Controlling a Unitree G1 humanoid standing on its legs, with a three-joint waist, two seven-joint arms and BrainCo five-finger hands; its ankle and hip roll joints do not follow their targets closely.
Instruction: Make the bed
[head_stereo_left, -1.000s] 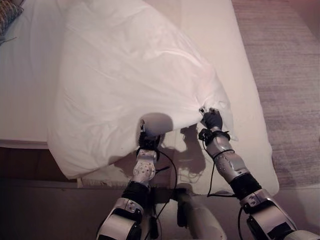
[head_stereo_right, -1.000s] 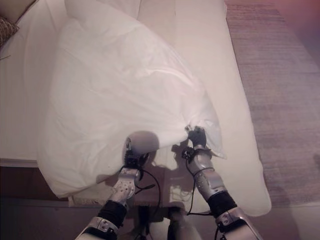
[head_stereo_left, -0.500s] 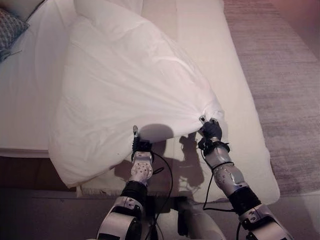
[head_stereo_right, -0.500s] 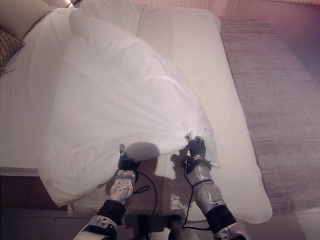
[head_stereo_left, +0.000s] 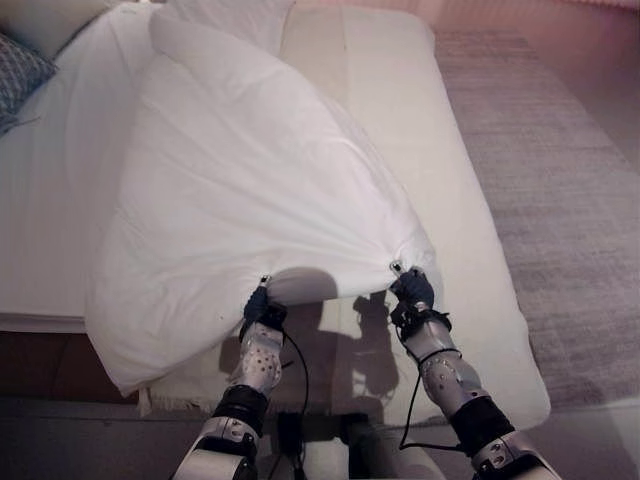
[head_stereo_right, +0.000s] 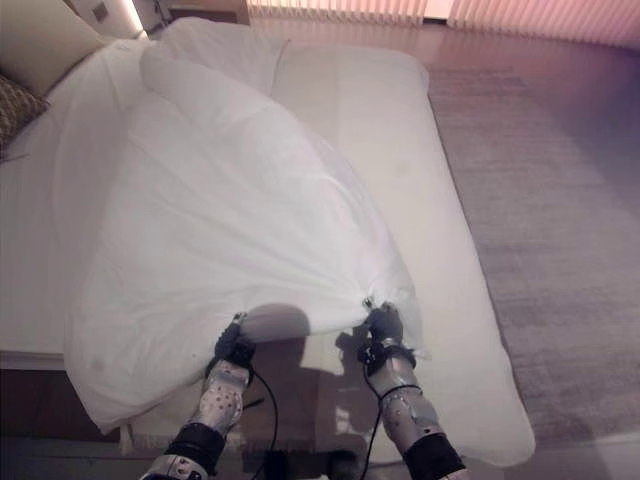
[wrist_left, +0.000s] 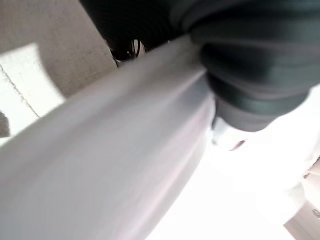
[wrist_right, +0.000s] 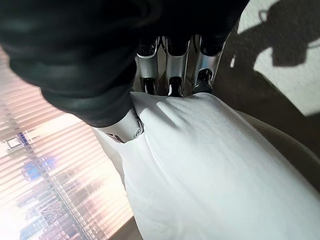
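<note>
L hand (head_stereo_left: 258, 304) fingers hidden under duvet (head_stereo_left: 230, 190); patterned cushion (head_stereo_left: 18, 72) cut off (frame edge).

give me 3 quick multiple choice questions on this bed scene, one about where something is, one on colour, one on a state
1. Where does the patterned cushion lie?
A. at the far left of the bed
B. on the rug
C. under the right hand

2. What colour is the duvet?
A. dark blue
B. white
C. red

3. What is the right hand doing?
A. hanging free above the floor
B. resting flat on the rug
C. gripping the near edge of the duvet

Answers:
1 A: the cushion sits at the far left edge of the mattress, away from both hands.
2 B: the duvet is white all over, spread at a slant across the bed.
3 C: the right wrist view shows fingers and thumb closed on the cloth; the left hand is also at that near edge.
</note>
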